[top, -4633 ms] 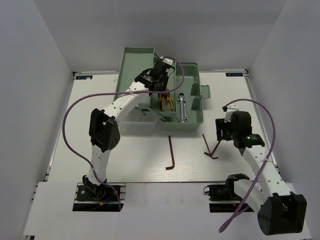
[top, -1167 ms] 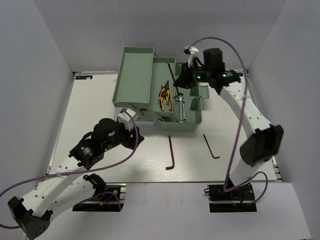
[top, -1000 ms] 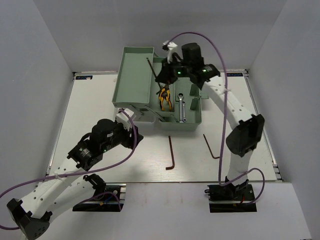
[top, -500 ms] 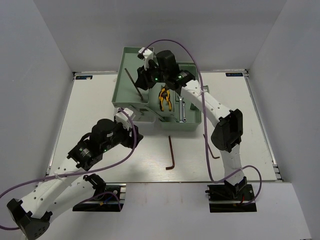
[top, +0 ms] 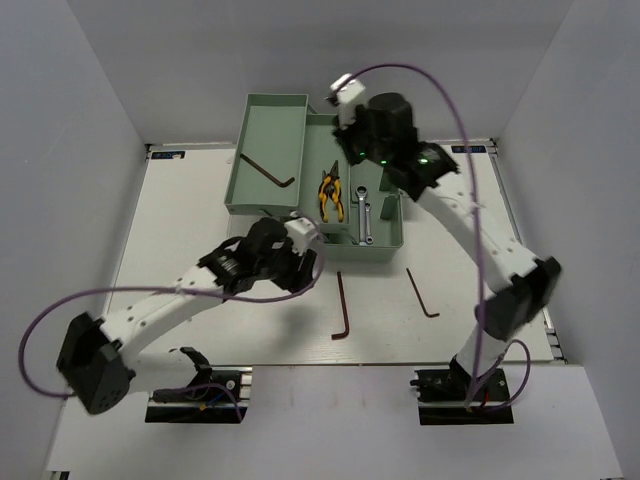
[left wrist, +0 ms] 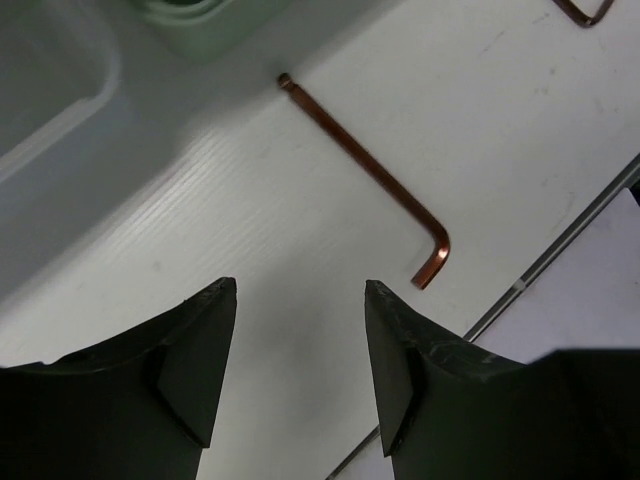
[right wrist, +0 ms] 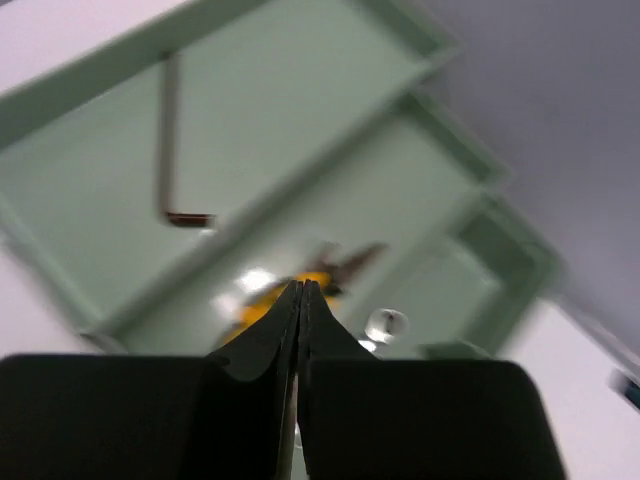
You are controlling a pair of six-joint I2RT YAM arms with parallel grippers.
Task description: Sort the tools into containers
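Note:
The mint-green toolbox (top: 272, 128) stands open at the table's back. One brown hex key (top: 266, 168) lies in its left tray (right wrist: 290, 110), seen also as hex key (right wrist: 168, 140). Yellow-black pliers (top: 330, 196) lie in the middle bin and silver wrenches in the right bin. My right gripper (top: 350, 146) hovers above the bins, shut and empty (right wrist: 301, 285). Two more hex keys lie on the table, one in the middle (top: 342, 305) and one to its right (top: 421, 292). My left gripper (top: 310, 270) is open (left wrist: 300, 287) just short of the middle hex key (left wrist: 370, 180).
The toolbox's front corner (left wrist: 190, 15) shows at the top left of the left wrist view. The table's near edge (left wrist: 560, 250) runs just past the hex key's bent end. White walls close in the table on three sides.
The hex key that my right gripper carried now lies in the left tray; that gripper has let go, shut and drawn back right. My left arm has swung toward the middle hex key.

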